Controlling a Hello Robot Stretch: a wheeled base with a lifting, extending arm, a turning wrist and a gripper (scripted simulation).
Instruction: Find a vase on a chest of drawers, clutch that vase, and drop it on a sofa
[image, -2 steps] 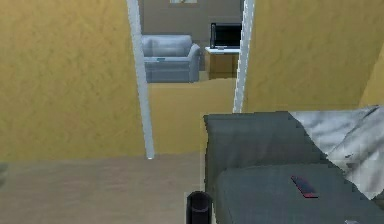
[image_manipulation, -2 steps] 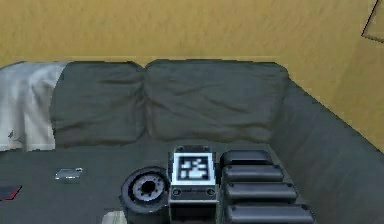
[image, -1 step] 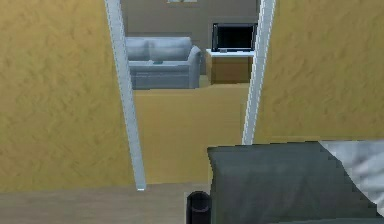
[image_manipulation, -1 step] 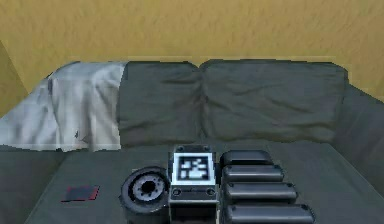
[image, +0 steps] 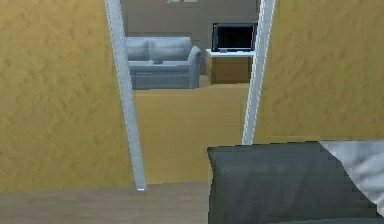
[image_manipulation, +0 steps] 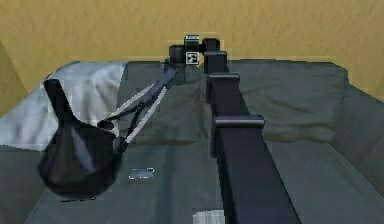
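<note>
A dark, round-bellied vase (image_manipulation: 75, 152) with a flared neck hangs tilted at the far end of my gripper (image_manipulation: 117, 130), which holds it over the seat of a dark grey sofa (image_manipulation: 300, 110). The arm (image_manipulation: 240, 140) reaches out across the cushions toward the backrest, and the thin fingers (image_manipulation: 140, 105) slant down to the left onto the vase. In the forward view, a corner of the same dark grey sofa (image: 280, 180) fills the bottom right.
A light grey cushion (image_manipulation: 85, 90) lies at the sofa's left end under a yellow wall (image_manipulation: 100, 25). Ahead, a white-framed doorway (image: 128, 100) between yellow walls opens onto a pale blue sofa (image: 160, 62) and a television (image: 233, 38) on a wooden stand (image: 230, 68).
</note>
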